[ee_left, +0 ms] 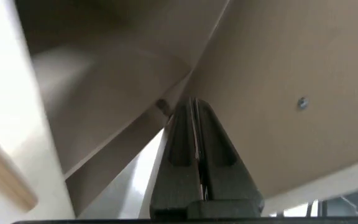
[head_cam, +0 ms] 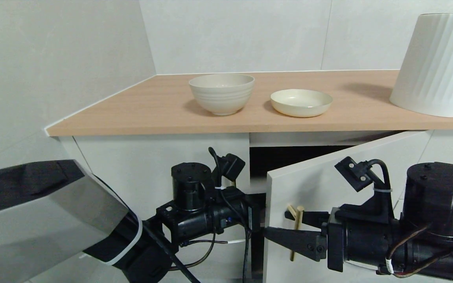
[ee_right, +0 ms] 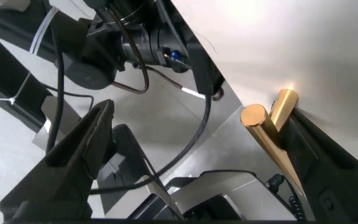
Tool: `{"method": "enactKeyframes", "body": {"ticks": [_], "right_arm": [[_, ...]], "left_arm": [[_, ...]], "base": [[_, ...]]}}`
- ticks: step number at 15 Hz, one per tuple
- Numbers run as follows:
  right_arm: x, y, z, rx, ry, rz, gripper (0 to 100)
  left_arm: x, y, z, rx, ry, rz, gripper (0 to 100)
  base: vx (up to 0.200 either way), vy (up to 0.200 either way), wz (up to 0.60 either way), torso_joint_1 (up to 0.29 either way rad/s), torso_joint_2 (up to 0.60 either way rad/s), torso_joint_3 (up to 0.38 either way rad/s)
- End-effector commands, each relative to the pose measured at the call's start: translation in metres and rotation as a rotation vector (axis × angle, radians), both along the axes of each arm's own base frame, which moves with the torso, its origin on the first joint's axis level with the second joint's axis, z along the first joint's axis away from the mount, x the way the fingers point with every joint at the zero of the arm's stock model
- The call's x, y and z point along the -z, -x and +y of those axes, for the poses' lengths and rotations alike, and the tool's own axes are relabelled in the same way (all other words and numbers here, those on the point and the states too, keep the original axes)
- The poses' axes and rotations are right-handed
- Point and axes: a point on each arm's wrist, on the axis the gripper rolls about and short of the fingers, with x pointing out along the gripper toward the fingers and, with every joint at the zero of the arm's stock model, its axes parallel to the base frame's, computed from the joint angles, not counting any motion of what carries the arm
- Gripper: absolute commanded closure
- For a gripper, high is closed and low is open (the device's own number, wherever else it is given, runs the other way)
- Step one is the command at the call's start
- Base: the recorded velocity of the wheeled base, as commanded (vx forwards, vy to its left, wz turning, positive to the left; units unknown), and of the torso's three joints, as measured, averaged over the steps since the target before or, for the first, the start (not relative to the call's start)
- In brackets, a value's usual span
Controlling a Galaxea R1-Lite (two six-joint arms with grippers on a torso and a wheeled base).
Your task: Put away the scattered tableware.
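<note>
On the wooden countertop (head_cam: pixel 151 110) stand a deep cream bowl (head_cam: pixel 221 93) and, to its right, a shallow cream dish (head_cam: pixel 301 102). Below them the white cabinet door (head_cam: pixel 328 184) stands partly open. My left gripper (ee_left: pixel 194 134) is shut, its fingers pressed together and pushed in behind the door's inner face; in the head view it (head_cam: pixel 257 212) sits at the door's free edge. My right gripper (head_cam: pixel 279 225) is open in front of the door, straddling the gold handle (head_cam: pixel 298 224). The handle (ee_right: pixel 272 130) lies against one finger (ee_right: pixel 328 168), far from the other (ee_right: pixel 86 146).
A tall white ribbed shade (head_cam: pixel 439 65) stands on the right end of the countertop. Walls close the counter off at the back and left. The dark cabinet opening (head_cam: pixel 289 155) shows above the door's top edge.
</note>
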Motion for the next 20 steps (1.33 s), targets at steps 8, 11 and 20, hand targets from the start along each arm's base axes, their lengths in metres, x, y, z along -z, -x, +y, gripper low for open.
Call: {"method": "enactKeyframes", "body": {"ticks": [8,11,20], "right_arm": [[0.016,-0.005,-0.022,0.091,0.13,-0.11,0],[0.016,-0.01,-0.028,0.119,0.145,-0.119,0],[0.005,0.05,-0.078,0.112,0.202,-0.059,0]], "left_arm": [[-0.002,0.01,-0.011,0.04,0.007,-0.009,100],[-0.002,0.013,-0.012,0.046,0.007,-0.009,100],[-0.009,0.015,-0.011,0.046,0.016,-0.02,100]], "base": [[0.0,0.0,0.0,0.0,0.0,0.0],[0.0,0.0,0.0,0.0,0.0,0.0],[0.0,0.0,0.0,0.0,0.0,0.0]]}}
